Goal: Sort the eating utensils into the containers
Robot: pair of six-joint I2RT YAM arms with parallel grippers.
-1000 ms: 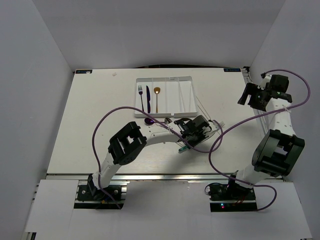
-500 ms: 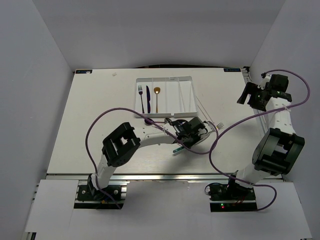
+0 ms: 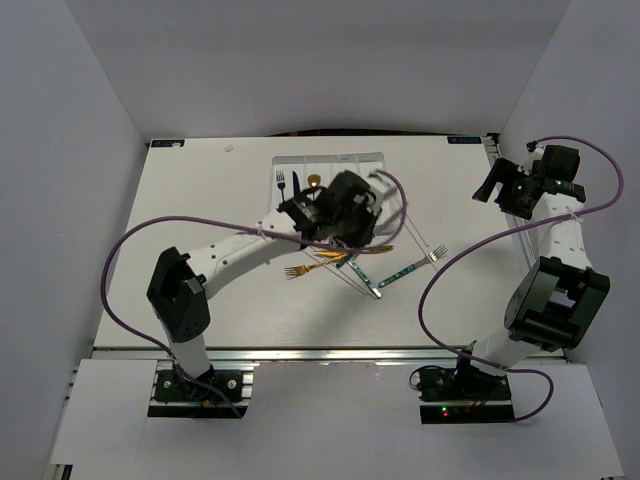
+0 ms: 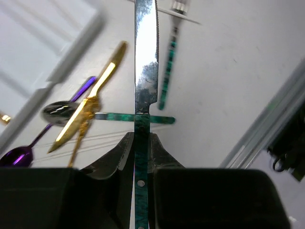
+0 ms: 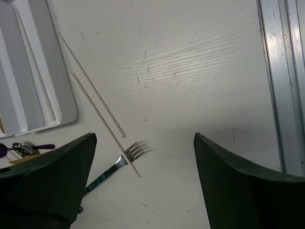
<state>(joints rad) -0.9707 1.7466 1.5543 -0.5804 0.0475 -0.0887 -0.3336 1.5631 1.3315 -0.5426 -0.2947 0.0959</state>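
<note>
Two arms on your white table (image 3: 180,220), plain white walls (image 3: 330,60) all round. Your left gripper (image 4: 141,143) is clamped on a teal-handled knife (image 4: 145,71) by the near edge of the tray (image 3: 300,159), mid far edge; the right gripper (image 5: 144,136) gapes empty, far-right corner.

Rig check: 2 arms, white links w/ black joint blocks.
Left arm (image 3: 235,250) and right arm (image 3: 562,240) same build; purple cable on each: left cable (image 3: 125,240), right cable (image 3: 420,300). Black base mounts; red + green lights at right base (image 3: 445,408); green light on right wrist (image 3: 521,186). Left gripper (image 4: 141,143): black fingers, curved inner edges. Right gripper (image 5: 144,138): dark wedge-shaped fingers, matt.
</note>
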